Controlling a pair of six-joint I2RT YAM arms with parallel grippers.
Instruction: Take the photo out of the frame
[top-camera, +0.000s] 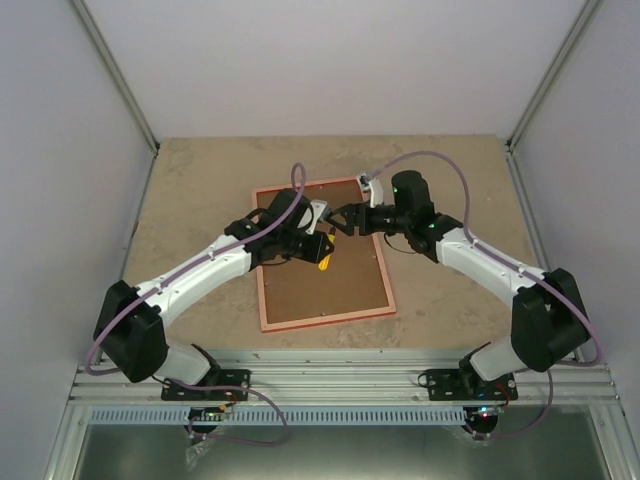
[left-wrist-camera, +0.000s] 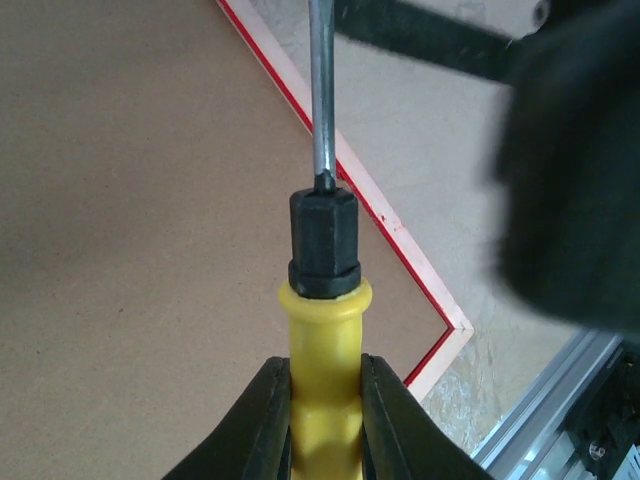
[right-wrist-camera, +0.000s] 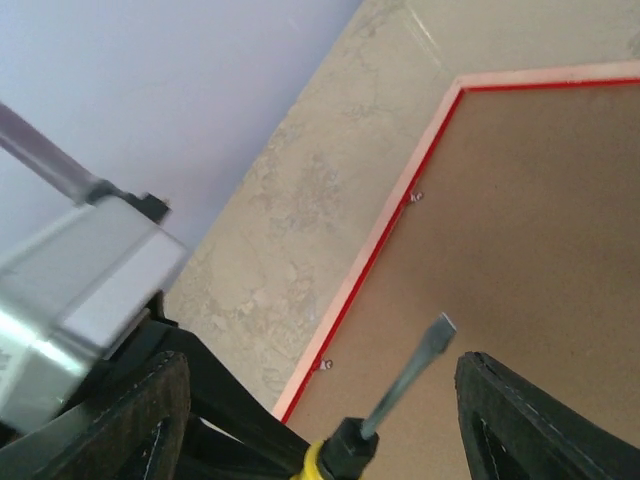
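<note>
The red frame (top-camera: 325, 318) lies face down on the table, its brown backing board (top-camera: 320, 285) up. The photo is hidden beneath it. My left gripper (top-camera: 320, 248) is shut on the yellow handle of a screwdriver (left-wrist-camera: 325, 345), held above the board with its shaft pointing toward the frame's rim (left-wrist-camera: 400, 235). My right gripper (top-camera: 343, 220) is open and empty. In the right wrist view its fingers (right-wrist-camera: 540, 420) stand on either side of the screwdriver's flat blade (right-wrist-camera: 410, 372), not touching it. Both grippers meet over the frame's upper part.
Small metal tabs (right-wrist-camera: 415, 197) sit along the frame's rim (right-wrist-camera: 385, 230), holding the board. Beige stone-pattern table (top-camera: 200, 180) surrounds the frame. Pale walls stand at left, right and back. An aluminium rail (top-camera: 340, 380) runs along the near edge.
</note>
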